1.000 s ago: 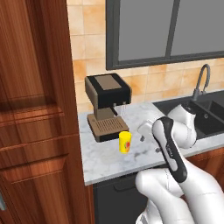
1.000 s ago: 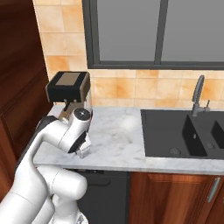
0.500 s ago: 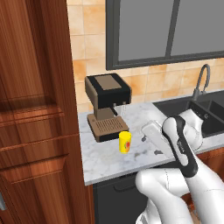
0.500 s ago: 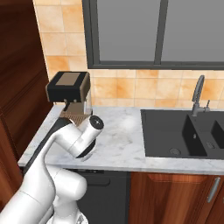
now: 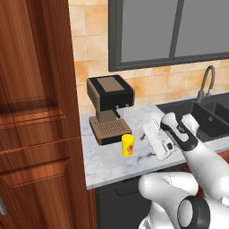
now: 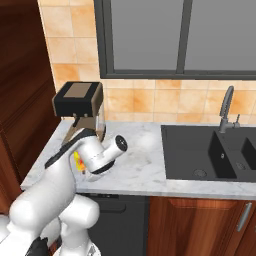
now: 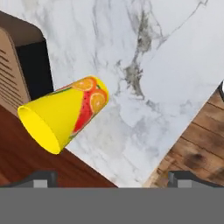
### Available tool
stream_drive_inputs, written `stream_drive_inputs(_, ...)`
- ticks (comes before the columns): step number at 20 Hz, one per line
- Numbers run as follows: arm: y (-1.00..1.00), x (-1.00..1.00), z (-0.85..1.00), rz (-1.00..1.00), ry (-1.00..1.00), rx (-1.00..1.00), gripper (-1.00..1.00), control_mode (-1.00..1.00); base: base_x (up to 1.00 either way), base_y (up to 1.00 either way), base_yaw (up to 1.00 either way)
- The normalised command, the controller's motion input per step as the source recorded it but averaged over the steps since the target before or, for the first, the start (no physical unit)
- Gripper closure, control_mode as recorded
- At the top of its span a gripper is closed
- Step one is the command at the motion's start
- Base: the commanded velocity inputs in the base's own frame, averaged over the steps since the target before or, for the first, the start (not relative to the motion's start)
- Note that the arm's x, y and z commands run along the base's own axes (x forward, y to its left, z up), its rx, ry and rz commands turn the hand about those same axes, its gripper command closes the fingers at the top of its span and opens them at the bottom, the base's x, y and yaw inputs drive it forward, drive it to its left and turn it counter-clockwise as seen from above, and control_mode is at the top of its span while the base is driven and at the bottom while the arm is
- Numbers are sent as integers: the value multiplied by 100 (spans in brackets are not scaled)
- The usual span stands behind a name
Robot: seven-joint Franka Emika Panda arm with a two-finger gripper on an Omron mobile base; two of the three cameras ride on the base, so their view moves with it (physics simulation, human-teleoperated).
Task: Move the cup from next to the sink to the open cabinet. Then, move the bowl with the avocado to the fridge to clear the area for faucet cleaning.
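Standing upright on the white marble counter (image 5: 112, 165), the small bright yellow cup (image 5: 128, 145) waits just in front of the brown-and-black coffee machine (image 5: 108, 107), well left of the black sink (image 6: 210, 150), presumably still to be grasped. Just to its right, the gripper (image 5: 156, 142) hangs low with jaws spread wide and empty, the white arm's wrist bent down and leftward toward the cup, which sits left of centre between the fingertips (image 7: 41, 178) in the hand view.
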Motion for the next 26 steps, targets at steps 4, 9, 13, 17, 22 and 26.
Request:
stream_drive_inputs(4, -1, 74, 0, -6, 62, 14, -100, -100, 0, 0, 0)
stream_drive_inputs(9, -20, 12, -10, -7, 28, 9, -100, -100, 0, 0, 0)
stream_drive_inputs(13, -76, -47, -38, -18, 2, 1, -100, -100, 0, 0, 0)
stream_drive_inputs(17, 8, 1, -10, -2, 3, 2, -100, -100, 0, 0, 0)
stream_drive_inputs(22, 29, 21, -25, 0, 3, 4, -100, -100, 0, 0, 0)
stream_drive_inputs(26, 6, 52, -12, 0, 5, 9, -100, -100, 0, 0, 0)
